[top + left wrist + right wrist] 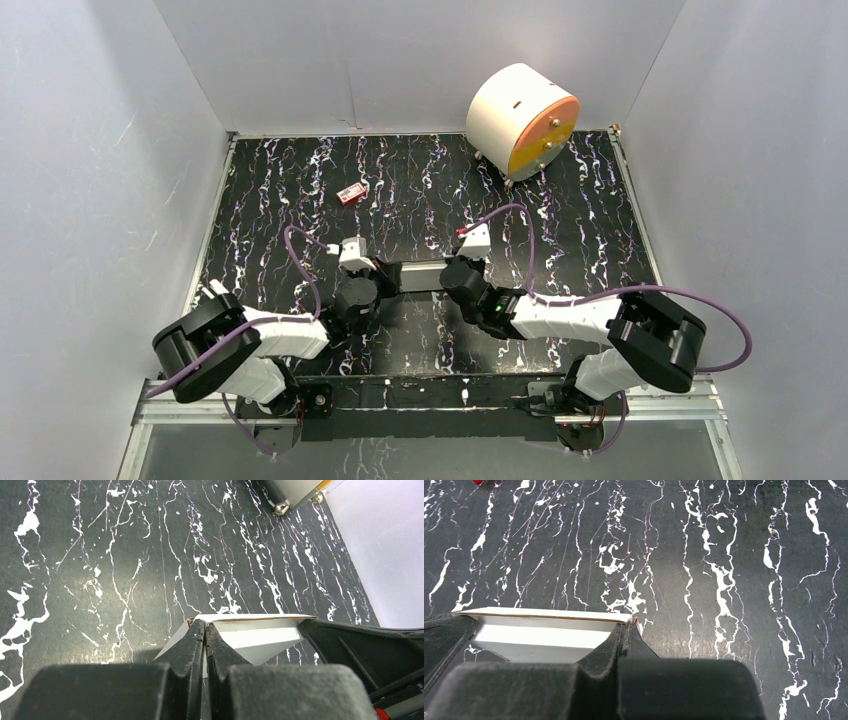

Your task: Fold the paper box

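I have both arms meeting over the middle of the tabletop (300, 200), with the paper box (255, 632) strung between them. The left tool (204, 628) is pressed together on the box's left end, its fingers nipping the thin card right at the corner. The right tool (626, 629) is pinching the opposite end in the same way. Neither has any gap that I can see beyond the thickness of the card.

From both wrist cameras the box looks like a shallow white wedge with a brown cut edge along the top. I read that as panels partly folded rather than a finished box. A shadow lies under it, so I judge it is carried just clear of the surface, though the overhead view (where it shows only as a dull grey strip) does not settle that. The big white cylinder with the orange face (522, 120) sits at the far right corner and a small red item (351, 193) lies beyond the left tool. Both are well apart from the work.

I take this to be the middle of the fold, with both ends gripped and the shape not yet set. The next move calls for the two arms to act together, bringing the ends in or turning them so the panels crease along their scores. If one side pulls unmatched, I expect the card to slip or tear at a corner.
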